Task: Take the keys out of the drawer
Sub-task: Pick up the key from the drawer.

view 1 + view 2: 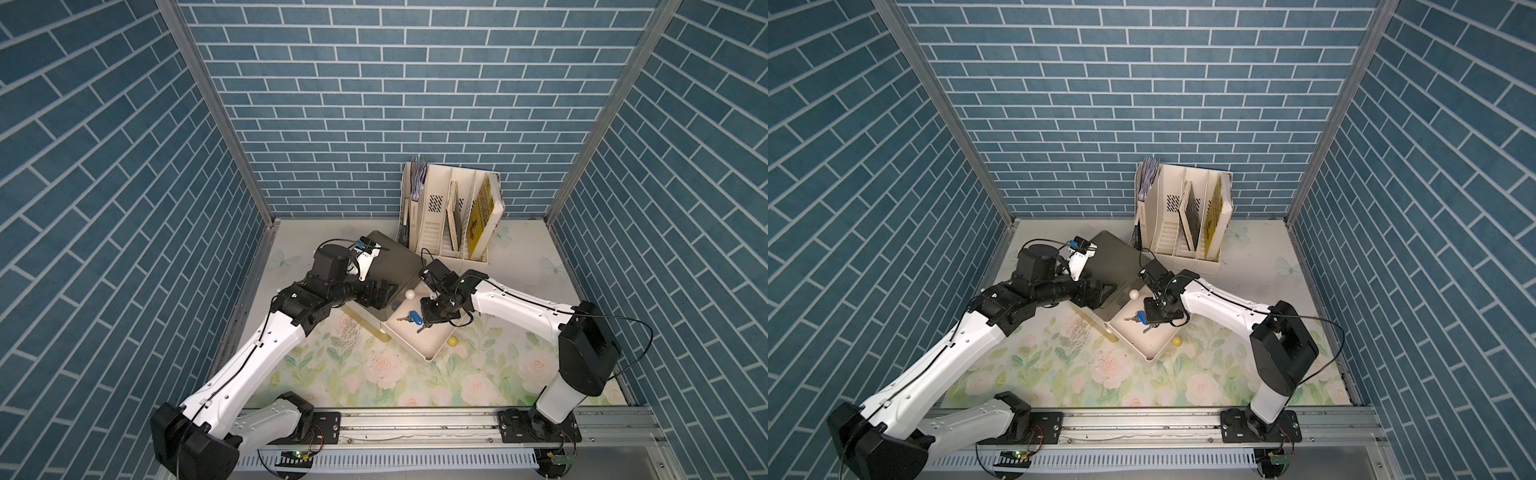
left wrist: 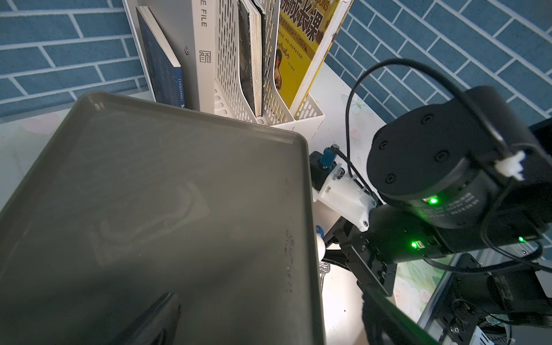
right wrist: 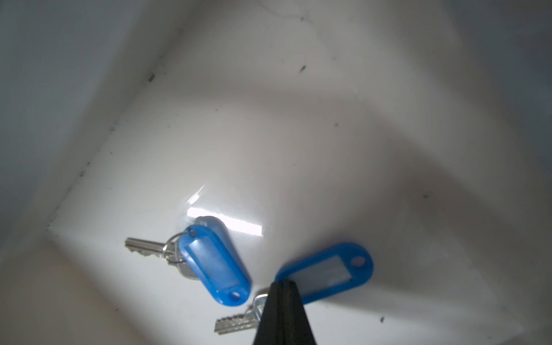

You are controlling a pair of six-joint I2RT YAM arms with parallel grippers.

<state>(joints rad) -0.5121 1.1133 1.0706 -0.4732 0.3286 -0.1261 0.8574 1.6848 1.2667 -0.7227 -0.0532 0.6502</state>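
Right gripper stands down inside the open drawer with its two black fingers pressed flat together, no gap between them. The tips sit exactly where a blue tag meets a silver key. The ring that should join those two is hidden behind the fingers, so I cannot tell whether it is pinched or only covered. The keys lie flat on the glossy white drawer floor, in the part nearer the dark grey cabinet. A second blue tag, ringed to its own key, rests just beside the first, and that key's tip points toward a corner of the floor. No other bunch shows in the drawer. The left gripper lies over the cabinet top near its front edge, and it is wide open. These keys should be light and stiff. They hang loosely on their rings, so whatever is lifted will probably dangle and swing beneath the grip. Lying flat on so slick a floor, they are likely to skate away from a sideways push, and the smooth plastic tags could slide out of a shallow pinch. The ring, or the key's broad head beside it, looks the surest place to take hold.
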